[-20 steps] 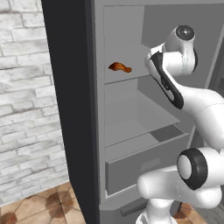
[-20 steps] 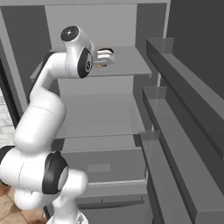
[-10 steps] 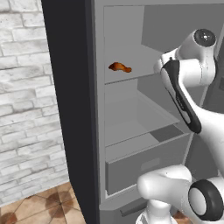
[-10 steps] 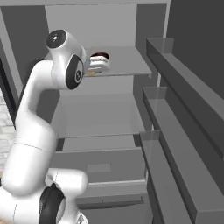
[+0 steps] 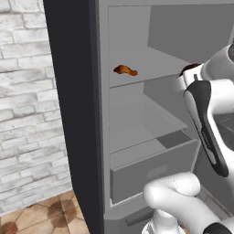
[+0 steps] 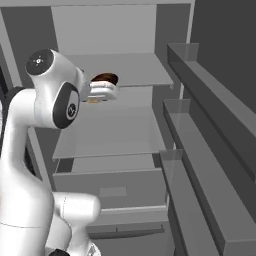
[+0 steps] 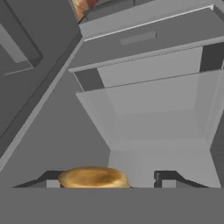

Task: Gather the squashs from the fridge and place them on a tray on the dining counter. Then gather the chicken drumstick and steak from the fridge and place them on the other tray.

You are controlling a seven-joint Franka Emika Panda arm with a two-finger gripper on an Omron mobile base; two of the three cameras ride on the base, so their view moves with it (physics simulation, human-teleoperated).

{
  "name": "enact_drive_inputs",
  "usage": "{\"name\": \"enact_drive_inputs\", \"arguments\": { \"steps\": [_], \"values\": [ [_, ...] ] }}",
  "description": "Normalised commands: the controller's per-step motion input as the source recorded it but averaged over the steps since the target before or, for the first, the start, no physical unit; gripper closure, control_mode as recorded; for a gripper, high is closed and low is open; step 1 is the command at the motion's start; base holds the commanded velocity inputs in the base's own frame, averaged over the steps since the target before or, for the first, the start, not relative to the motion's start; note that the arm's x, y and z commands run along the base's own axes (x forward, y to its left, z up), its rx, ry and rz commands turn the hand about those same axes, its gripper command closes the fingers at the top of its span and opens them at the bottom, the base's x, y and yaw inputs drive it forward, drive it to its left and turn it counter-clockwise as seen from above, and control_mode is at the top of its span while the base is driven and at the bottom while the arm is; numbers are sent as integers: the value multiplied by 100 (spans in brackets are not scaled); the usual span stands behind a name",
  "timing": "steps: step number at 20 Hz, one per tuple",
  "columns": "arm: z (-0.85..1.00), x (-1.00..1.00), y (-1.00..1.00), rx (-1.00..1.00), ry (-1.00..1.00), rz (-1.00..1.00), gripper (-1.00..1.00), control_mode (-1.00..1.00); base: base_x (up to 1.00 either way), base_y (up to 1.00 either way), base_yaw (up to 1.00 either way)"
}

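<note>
The fridge (image 5: 73, 114) stands open, its grey shelves in view. The chicken drumstick (image 5: 124, 70), orange-brown and tapering, lies at the left of the upper shelf (image 6: 135, 70). My gripper (image 6: 106, 84) hangs just in front of that shelf's edge, shut on the steak (image 6: 105, 78), a dark reddish-brown lump. In the hand view the steak's tan edge (image 7: 93, 176) sits between my gripper's (image 7: 107, 178) dark fingertips (image 7: 168, 177), above the lower shelf and drawer. In the left base view the steak (image 5: 190, 68) peeks out behind my wrist.
The open door's shelf bins (image 6: 200, 125) line the right side, close to the arm. A closed drawer (image 6: 112, 187) sits below the lower shelf (image 6: 110, 135). A white brick wall (image 5: 27, 114) and tiled floor (image 5: 41, 219) lie left of the fridge.
The hand has drawn back from the upper shelf and dropped slightly, carrying the steak with it. The drumstick has stayed where it was.
</note>
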Motion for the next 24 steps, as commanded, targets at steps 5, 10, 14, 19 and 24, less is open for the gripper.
{"name": "enact_drive_inputs", "arguments": {
  "steps": [5,10,14,19,24],
  "values": [
    [-14,-83,0,2,0,0,100,-100,0,0,0],
    [-30,-21,6,-5,11,0,100,-100,0,0,0],
    [-6,-10,1,0,1,0,100,100,-13,0,0],
    [0,0,0,0,0,0,100,100,-88,-1,0],
    [0,0,0,0,0,0,100,100,-90,0,0]
  ]
}}
